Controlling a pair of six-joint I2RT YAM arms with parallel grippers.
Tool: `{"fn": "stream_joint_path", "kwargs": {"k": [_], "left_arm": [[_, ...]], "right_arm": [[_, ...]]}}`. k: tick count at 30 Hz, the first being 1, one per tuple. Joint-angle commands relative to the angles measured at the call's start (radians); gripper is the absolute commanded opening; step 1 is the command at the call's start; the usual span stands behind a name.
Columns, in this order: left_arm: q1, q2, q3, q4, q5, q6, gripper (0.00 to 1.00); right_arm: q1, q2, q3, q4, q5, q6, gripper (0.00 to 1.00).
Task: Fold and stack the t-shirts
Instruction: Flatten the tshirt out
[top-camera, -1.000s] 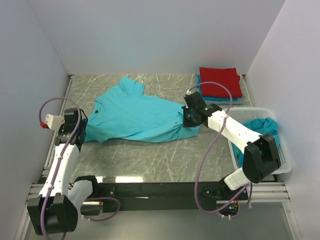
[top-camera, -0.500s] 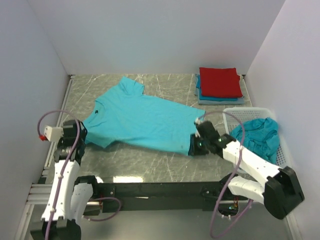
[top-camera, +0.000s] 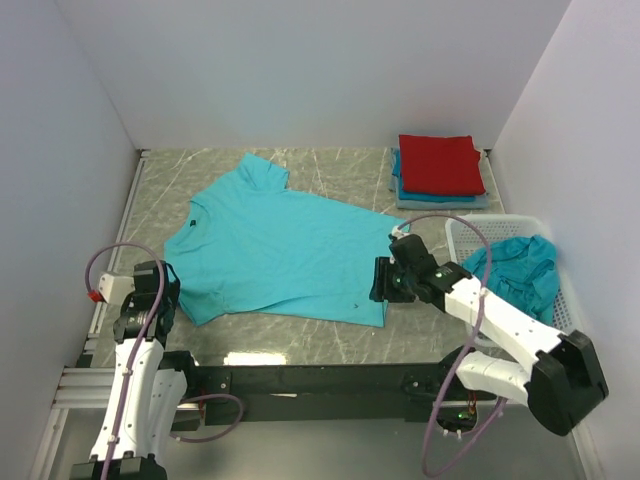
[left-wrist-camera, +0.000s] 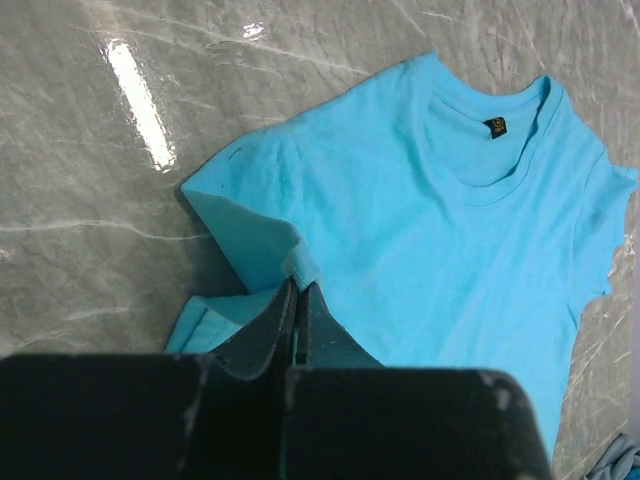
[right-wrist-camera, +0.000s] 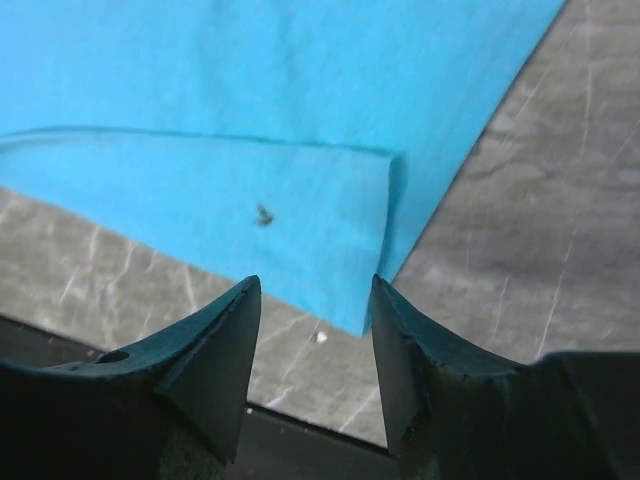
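Pinching turquoise t-shirt (top-camera: 280, 255), left end effector (left-wrist-camera: 296, 298)

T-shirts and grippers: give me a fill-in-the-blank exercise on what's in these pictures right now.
1. The top shirt of the folded stack is ____.
2. The left gripper is ____ on the spread shirt.
3. The right gripper has its jaws ____ at that shirt's corner.
4. The crumpled shirt lies in the white ____.
Missing words: red; shut; open; basket.
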Motion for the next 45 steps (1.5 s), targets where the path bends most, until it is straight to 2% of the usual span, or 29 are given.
{"fn": "stream_joint_path", "kwargs": {"k": [1,13,28,34,37,38,43,45], "left_arm": [[0.004,-0.009,0.013,0.009,0.010,0.006,0.00],[0.003,-0.027,0.001,-0.007,-0.004,0.008,0.00],[0.003,-0.044,0.001,-0.030,-0.019,0.003,0.00],[0.003,-0.040,0.003,-0.033,-0.020,0.000,0.01],[0.004,-0.038,0.010,-0.047,-0.037,-0.003,0.00],[0.003,-0.037,0.013,-0.057,-0.039,-0.007,0.01],[0.004,-0.027,0.024,-0.070,-0.034,-0.023,0.00],[0.003,-0.020,0.023,-0.065,-0.025,-0.023,0.00]], "right_arm": [[0.000,0.093,0.048,0.037,0.064,-0.035,0.55],[-0.002,0.277,0.067,0.137,0.054,-0.101,0.50],[-0.011,0.367,0.084,0.207,0.065,-0.109,0.46],[-0.011,0.349,0.076,0.200,0.065,-0.106,0.36],[-0.011,0.319,0.073,0.169,0.096,-0.101,0.16],[-0.010,0.306,0.072,0.145,0.097,-0.096,0.12],[-0.010,0.177,0.024,0.082,0.070,-0.073,0.00],[-0.006,0.121,-0.007,0.066,0.030,-0.069,0.00]]}}
